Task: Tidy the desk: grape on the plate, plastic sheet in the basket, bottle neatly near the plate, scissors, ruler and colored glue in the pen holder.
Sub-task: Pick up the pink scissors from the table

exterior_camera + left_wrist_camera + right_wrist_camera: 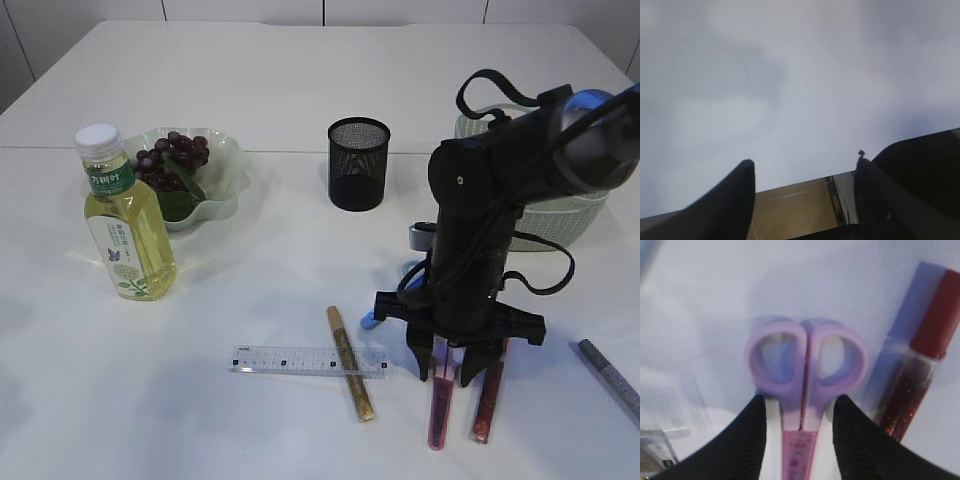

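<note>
My right gripper [446, 368] [799, 440] points down at the table, its fingers closing on both sides of the scissors [802, 365], which have purple handles and a pink blade cover [437, 410]. A red glitter glue tube [489, 395] [920, 375] lies just right of them. A gold glue tube [350, 377] lies across the clear ruler [305, 360]. The grapes [172, 160] sit on the pale green plate [228, 165], with the yellow bottle [128, 215] upright beside it. A faint clear plastic sheet [675, 405] lies left of the scissors. My left gripper [802, 175] is open and empty.
The black mesh pen holder [358, 163] stands upright at the middle back. The pale green basket [575, 215] sits at the right, partly hidden by my right arm. A grey pen [610, 378] lies at the right front edge.
</note>
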Controlling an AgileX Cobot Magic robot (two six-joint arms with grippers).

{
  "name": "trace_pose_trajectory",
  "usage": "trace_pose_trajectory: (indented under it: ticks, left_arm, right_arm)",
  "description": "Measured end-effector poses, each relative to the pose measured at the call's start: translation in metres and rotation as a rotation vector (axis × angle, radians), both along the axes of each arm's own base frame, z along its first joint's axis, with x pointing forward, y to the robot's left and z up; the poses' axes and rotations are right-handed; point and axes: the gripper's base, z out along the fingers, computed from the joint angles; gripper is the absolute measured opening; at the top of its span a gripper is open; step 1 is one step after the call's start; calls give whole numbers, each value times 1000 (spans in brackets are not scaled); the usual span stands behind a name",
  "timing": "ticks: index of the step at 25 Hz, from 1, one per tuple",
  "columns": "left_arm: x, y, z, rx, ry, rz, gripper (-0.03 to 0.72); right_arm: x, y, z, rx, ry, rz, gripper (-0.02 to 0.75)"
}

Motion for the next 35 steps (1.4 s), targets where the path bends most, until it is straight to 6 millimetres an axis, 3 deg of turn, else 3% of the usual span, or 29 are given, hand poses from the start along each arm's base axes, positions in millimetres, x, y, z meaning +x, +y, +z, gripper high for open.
trace_pose_trajectory:
  ticks: [16, 24, 35]
  left_arm:
    - [0, 0, 0, -5, 0, 0, 452]
    - [0, -1, 0, -6, 1, 1, 452]
    - [-1, 0, 0, -4, 6, 1, 452]
  right_arm:
    - [0, 0, 0, -1, 1, 16, 349]
    - [1, 3, -4, 10, 30, -2, 256]
    - [1, 3, -5, 12, 31, 52, 248]
